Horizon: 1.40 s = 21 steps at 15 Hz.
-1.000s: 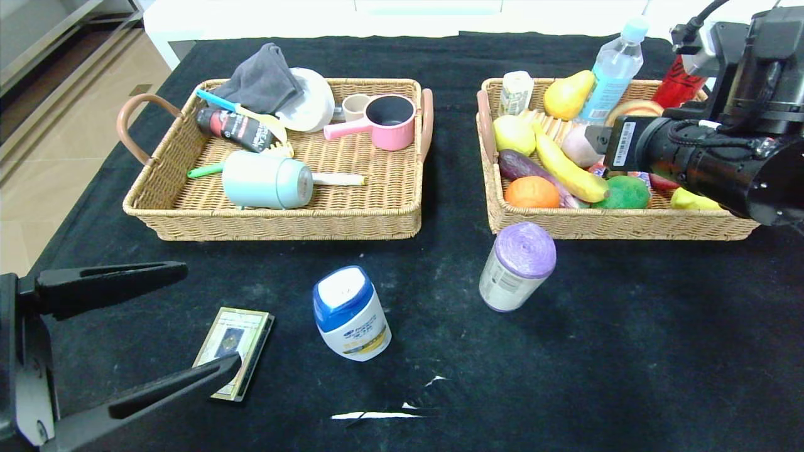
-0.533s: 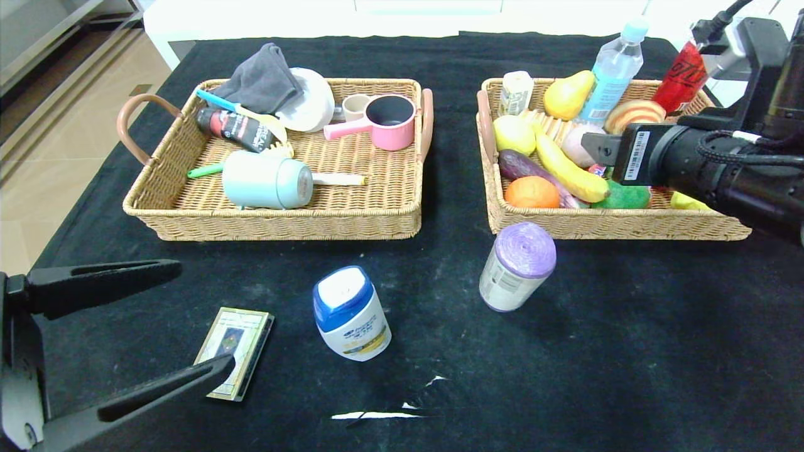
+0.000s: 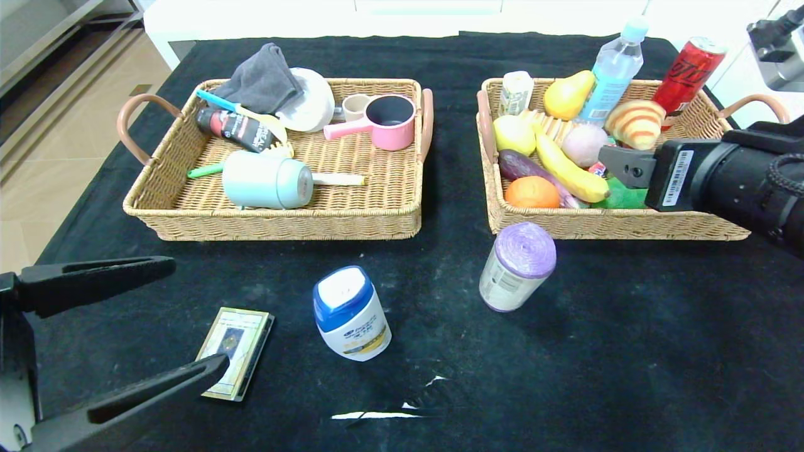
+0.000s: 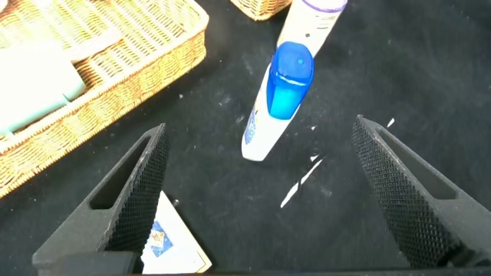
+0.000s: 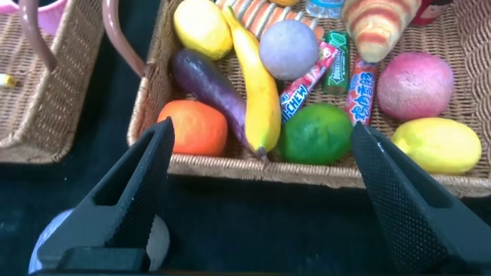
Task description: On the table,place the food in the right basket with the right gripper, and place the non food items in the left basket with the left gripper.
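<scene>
Right gripper (image 5: 261,192) hangs empty, jaws apart, over the full right basket (image 3: 619,223), so I'd bring the wide-open left gripper (image 3: 188,320) squarely over the flat card (image 3: 233,352) lying near-left on the table, then carry it to the left basket (image 3: 282,223).

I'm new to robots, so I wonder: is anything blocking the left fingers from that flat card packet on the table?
Nothing visible. The left gripper hangs open right over the flat card packet, with the blue-capped white bottle standing just beyond it.
</scene>
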Each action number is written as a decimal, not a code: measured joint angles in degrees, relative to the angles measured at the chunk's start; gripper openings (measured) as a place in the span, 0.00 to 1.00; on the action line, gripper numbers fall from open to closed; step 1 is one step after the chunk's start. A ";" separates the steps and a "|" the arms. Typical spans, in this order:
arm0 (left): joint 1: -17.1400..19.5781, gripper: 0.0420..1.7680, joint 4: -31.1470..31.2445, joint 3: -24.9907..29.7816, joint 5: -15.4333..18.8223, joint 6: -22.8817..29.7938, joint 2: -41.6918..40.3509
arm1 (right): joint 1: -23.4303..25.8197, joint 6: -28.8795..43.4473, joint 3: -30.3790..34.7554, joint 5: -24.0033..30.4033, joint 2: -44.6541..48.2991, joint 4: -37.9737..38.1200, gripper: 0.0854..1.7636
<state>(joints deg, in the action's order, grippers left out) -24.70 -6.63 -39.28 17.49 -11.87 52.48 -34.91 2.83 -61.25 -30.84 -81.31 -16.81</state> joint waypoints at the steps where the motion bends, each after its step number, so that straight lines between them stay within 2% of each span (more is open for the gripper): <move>1: 0.01 0.97 0.02 0.00 0.00 0.05 0.02 | -0.12 -0.16 1.11 0.15 0.88 0.00 0.95; 5: 0.01 0.97 0.02 -0.27 0.00 0.06 0.00 | -2.01 -2.36 6.64 1.07 5.88 0.28 0.96; 8: 0.01 0.97 0.10 -0.29 -0.02 0.06 0.05 | -3.36 -2.67 9.40 4.52 9.84 4.94 0.96; 13: 0.01 0.97 0.10 -0.41 -0.79 -0.06 -0.23 | -10.95 -2.58 9.16 4.67 12.70 10.17 0.96; 16: 0.00 0.97 0.07 -0.44 -0.85 -0.09 -0.45 | -14.40 -1.43 6.18 -0.41 10.20 11.89 0.96; 21: 0.00 0.97 0.05 -0.38 -0.90 -0.09 -0.55 | -20.02 6.97 -5.57 -8.81 -0.28 18.60 0.96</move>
<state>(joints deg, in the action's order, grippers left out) -24.70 -6.58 -39.66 16.59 -11.96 51.93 -54.93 9.80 -66.82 -39.66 -81.59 1.79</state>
